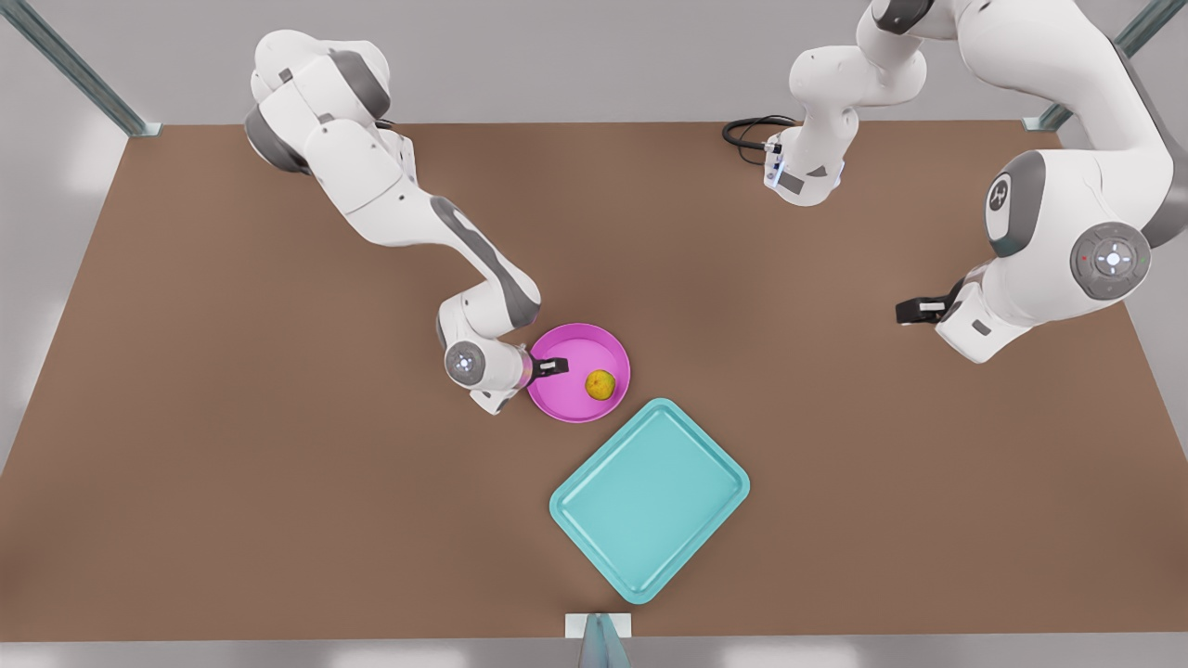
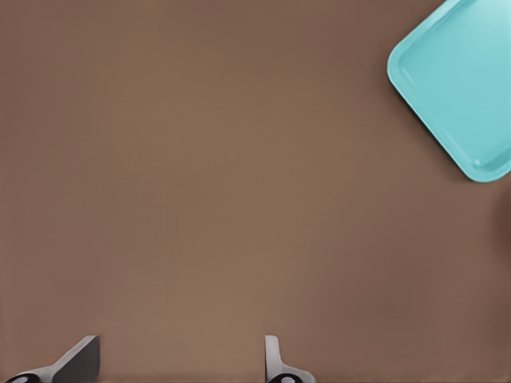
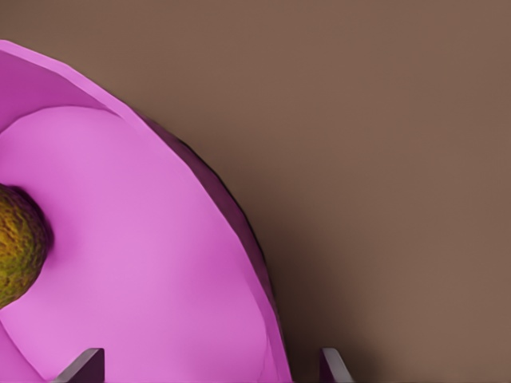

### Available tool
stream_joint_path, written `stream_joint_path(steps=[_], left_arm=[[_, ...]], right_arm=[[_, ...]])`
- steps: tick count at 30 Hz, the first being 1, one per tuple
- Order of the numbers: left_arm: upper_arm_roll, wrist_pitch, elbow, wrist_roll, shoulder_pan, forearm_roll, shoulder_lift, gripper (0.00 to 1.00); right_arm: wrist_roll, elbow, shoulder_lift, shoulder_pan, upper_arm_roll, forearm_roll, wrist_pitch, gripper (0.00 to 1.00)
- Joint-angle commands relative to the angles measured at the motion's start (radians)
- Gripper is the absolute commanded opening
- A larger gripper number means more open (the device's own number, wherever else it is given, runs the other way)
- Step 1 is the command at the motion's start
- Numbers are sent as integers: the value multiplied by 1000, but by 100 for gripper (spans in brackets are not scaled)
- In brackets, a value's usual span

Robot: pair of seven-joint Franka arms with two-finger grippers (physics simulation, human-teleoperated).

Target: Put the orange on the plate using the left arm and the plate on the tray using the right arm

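The orange (image 1: 600,384) lies inside the magenta plate (image 1: 568,405), toward the side nearest the tray. The turquoise tray (image 1: 650,501) lies flat on the table just beside the plate, at the front, apart from it. My right gripper (image 1: 548,366) is at the plate's edge on the front view's left. In the right wrist view the gripper (image 3: 207,369) is open, its fingers straddling the plate (image 3: 144,263) rim, with the orange (image 3: 16,243) beyond. My left gripper (image 1: 914,311) waits at the front view's right, open (image 2: 177,363) over bare table, the tray (image 2: 463,80) far off.
A black cable (image 1: 747,134) loops at the table's back edge beside the arm base. Metal frame posts (image 1: 83,79) stand at the back corners. A small white mount (image 1: 599,626) sits at the front edge, near the tray's corner. Brown table (image 1: 232,464) spreads wide on both sides.
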Motion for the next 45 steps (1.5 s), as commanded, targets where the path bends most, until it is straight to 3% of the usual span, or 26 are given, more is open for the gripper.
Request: stream_joint_path(steps=[1,3,5,16,25,28,31,38,40,42,45], left_arm=[[0,-6,0,65,0,1,-1,100],[0,-7,0,67,2,1,-1,100],[0,-7,0,69,2,1,-1,100],[1,-9,0,79,3,1,-1,100],[1,-9,2,82,3,3,1,100],[1,-15,19,79,3,1,-1,100],[1,-12,25,82,5,1,5,100],[1,-15,25,78,5,1,7,100],[1,-26,25,75,5,1,5,100],[1,-24,25,75,5,1,7,100],[1,-19,25,76,5,3,10,100]], right_arm=[[20,2,3,0,0,1,9,100],[11,2,3,0,0,-2,9,100],[8,2,3,0,0,-2,8,68],[-1,19,-3,5,-1,-10,-10,22],[-61,20,-120,-50,0,-1,-178,21],[-47,104,-108,-75,-1,16,-198,21],[0,250,-23,-78,-7,229,-196,21],[361,710,254,-64,-4,288,-136,21],[378,746,325,-34,0,292,-7,21],[424,853,392,6,-4,291,2,21],[425,861,437,43,0,292,100,21]])
